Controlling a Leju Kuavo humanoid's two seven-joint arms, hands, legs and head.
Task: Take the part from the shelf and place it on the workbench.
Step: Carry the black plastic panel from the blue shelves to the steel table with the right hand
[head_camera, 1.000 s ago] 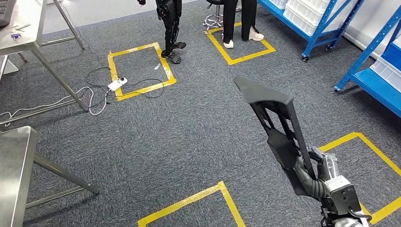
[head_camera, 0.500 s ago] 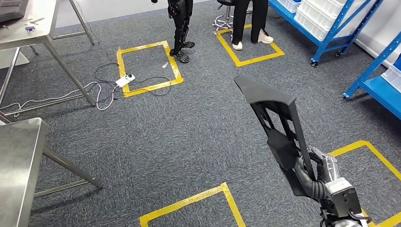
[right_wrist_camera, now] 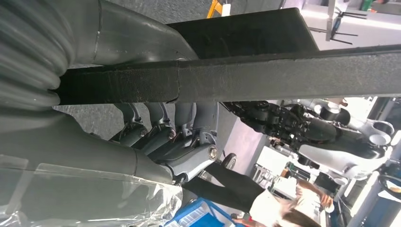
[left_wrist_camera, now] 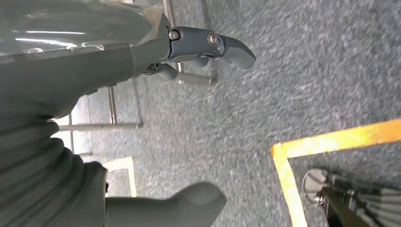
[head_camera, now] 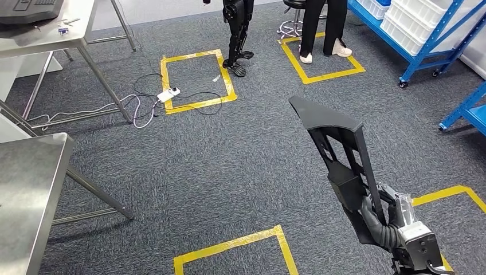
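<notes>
Right hand (head_camera: 385,213) grips black part (head_camera: 338,150) upright above carpet; left hand (left_wrist_camera: 142,118) spread, holding nothing.

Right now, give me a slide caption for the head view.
Right hand carries the black part upright over grey carpet, steel workbench at left.

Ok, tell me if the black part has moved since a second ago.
Yes. The black part in the right robot hand has swung left with the robot: the cabled yellow tape square now lies nearer it.
</notes>
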